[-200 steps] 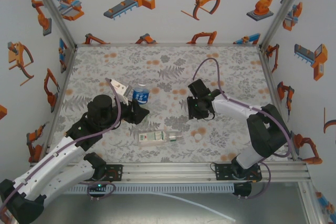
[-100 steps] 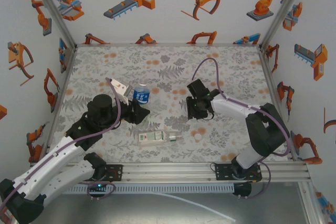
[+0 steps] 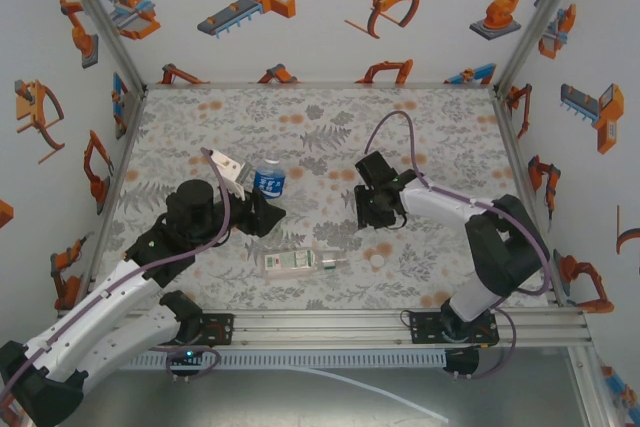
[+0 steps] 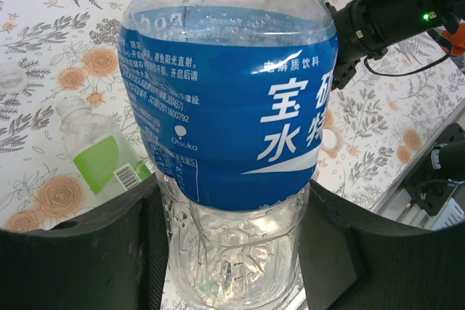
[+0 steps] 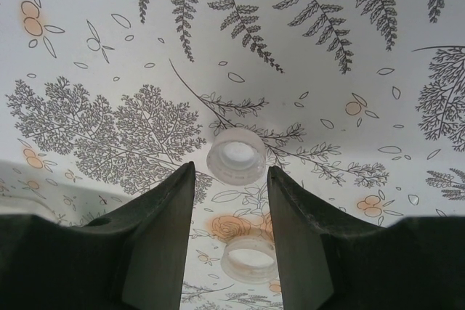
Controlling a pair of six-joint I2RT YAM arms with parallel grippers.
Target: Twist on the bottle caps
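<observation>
Top external view first, and I place everything from the blue-labelled bottle (image 3: 267, 180), which is held upright above the patterned table (image 3: 450, 127), left of centre. My left gripper (image 3: 258, 209) is on the near-left side of that bottle, with its arm running back toward the bottom-left corner. On the left wrist camera the left gripper (image 4: 232, 252) has its dark fingers (image 4: 149, 245) pressed against both sides of the bottle's clear lower body. It is closed on the bottle and holds it upright, the blue label (image 4: 225, 107) above the fingers.

Just nearer the arm bases than the blue-labelled bottle, and a little to its right, the green-labelled bottle (image 3: 292, 263) lies on its side, its neck pointing right. It is apart from both grippers. On the left wrist camera it shows to the left of the held bottle (image 4: 102, 156).

Further right of the blue-labelled bottle, beyond the lying bottle's neck, a white cap (image 3: 377, 260) sits loose on the table.

Well to the right of the blue-labelled bottle, my right gripper (image 3: 378, 209) points down at the table. On the right wrist camera the right gripper (image 5: 231, 167) has its fingers spread apart and holds nothing. An upturned cap (image 5: 235, 153) lies on the table just beyond the fingertips, in line with the gap. A second cap (image 5: 249, 258) shows lower in the gap between the fingers, also on the table.
</observation>
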